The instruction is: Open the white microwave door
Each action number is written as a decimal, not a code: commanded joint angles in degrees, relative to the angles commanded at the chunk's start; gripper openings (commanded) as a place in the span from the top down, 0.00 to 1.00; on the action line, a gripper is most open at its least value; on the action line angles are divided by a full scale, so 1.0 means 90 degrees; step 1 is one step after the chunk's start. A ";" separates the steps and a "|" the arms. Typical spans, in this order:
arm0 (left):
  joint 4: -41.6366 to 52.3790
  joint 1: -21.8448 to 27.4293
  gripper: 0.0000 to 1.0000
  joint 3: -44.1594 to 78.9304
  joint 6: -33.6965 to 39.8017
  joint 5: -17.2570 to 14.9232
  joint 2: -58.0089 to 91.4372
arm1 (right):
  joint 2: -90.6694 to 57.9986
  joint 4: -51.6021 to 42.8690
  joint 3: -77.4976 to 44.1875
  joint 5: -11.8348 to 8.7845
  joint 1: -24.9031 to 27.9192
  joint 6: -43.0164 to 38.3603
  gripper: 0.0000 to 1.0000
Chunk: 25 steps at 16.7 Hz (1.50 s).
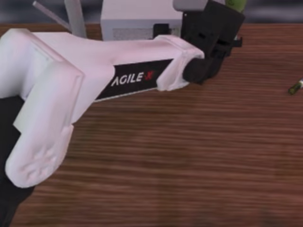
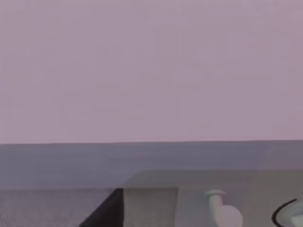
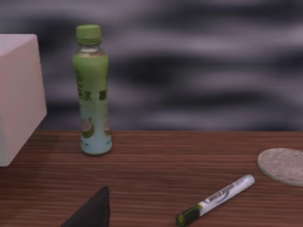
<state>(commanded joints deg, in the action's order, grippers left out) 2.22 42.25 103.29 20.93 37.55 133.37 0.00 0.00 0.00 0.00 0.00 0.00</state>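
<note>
- While your left arm's glossy white shell crosses the wood-grain table (image 1: 189, 156), its black left gripper (image 1: 213, 33) sits against the white microwave (image 1: 137, 19) at the far edge; you cannot tell how its fingers stand.
- Just beyond the claw, most of the boxy microwave is hidden; the door can't be made out.
- Your left wrist view shows one round knob (image 2: 222, 213), cut off.
- Just behind the claw stands a green-capped bottle (image 3: 92, 94); well right of it lie a marker (image 3: 215, 198) and a round speckled coaster (image 3: 284, 165).
</note>
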 joint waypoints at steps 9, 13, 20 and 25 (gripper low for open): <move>0.0000 0.0000 0.90 0.0000 0.0000 0.0000 0.0000 | 0.0000 0.0000 0.0000 0.0000 0.0000 0.0000 0.00; 0.0000 0.0000 1.00 0.0000 0.0000 0.0000 0.0000 | 0.0000 0.0000 0.0000 0.0000 0.0000 0.0000 0.00; 0.0003 0.0388 1.00 -0.0234 0.0009 -0.0014 -0.0155 | 0.0000 0.0000 0.0000 0.0000 0.0000 0.0000 0.00; 0.1023 0.0335 1.00 0.0791 0.0260 -0.0261 0.0309 | 0.0000 0.0000 0.0000 0.0000 0.0000 0.0000 0.00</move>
<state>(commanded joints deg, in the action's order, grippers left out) 11.43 45.26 110.40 23.27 35.20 136.15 0.00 0.00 0.00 0.00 0.00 0.00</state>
